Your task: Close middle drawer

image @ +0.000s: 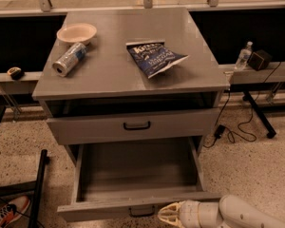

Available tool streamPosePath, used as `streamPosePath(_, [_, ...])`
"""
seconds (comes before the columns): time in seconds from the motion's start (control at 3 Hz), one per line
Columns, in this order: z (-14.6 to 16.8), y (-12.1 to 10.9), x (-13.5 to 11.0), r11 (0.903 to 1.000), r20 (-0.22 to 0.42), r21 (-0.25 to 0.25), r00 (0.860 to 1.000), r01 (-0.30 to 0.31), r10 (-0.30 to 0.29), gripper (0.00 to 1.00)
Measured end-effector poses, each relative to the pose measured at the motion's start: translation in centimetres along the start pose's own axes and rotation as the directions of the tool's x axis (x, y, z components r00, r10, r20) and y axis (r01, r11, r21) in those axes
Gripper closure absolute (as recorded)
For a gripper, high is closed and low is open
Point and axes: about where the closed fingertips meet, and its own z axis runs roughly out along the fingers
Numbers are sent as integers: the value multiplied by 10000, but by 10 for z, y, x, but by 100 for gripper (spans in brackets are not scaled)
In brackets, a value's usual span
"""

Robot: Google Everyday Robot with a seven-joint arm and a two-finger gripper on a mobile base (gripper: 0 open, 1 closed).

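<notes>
Speckled stone flooring (256,175) is surrounding a grey metal cabinet (114,75) standing at the centre of the frame, with a dark ledge running behind it. On the cabinet top, a shallow beige bowl (76,33) is sitting at the upper left. A silver drinks can (69,59) is lying on its side just in front of the bowl, and a dark blue crisp bag (154,57) is lying flat right of centre.

Below the top, a grey drawer with a black bar handle (90,127) is sitting nearly pushed in. Under it, the middle drawer (137,167), a wide grey box with a small black bar handle (142,211) on its front panel, is standing pulled far out toward the bottom of the frame, its inside bare.

At the bottom edge, right of centre, the robot's cream-coloured gripper (165,214) is reaching in from the lower right, hovering at the middle drawer's front panel just right of its handle. It is shut, but whether it is touching the panel cannot be told.

On the ledge at the right, a clear plastic bottle (244,56) is standing beside a small black box (260,59), with black cables (237,127) trailing over the floor below. A red-trimmed sneaker (7,213) is showing at the lower left corner.
</notes>
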Motion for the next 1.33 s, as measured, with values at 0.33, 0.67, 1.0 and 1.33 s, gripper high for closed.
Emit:
streamPosePath(0.33, [15,-16,18,9867,-149,1521,9980,-580,610,100])
streamPosePath(0.67, [17,-27,31,9438,-126,3129,9931,-1065,1163,100])
streamPosePath(1.0, [14,-35,38,9322,-336,3461,9915,-1062,1255,100])
streamPosePath(1.33, [15,-34,37,9345,-298,3398,9919,-1060,1233,100])
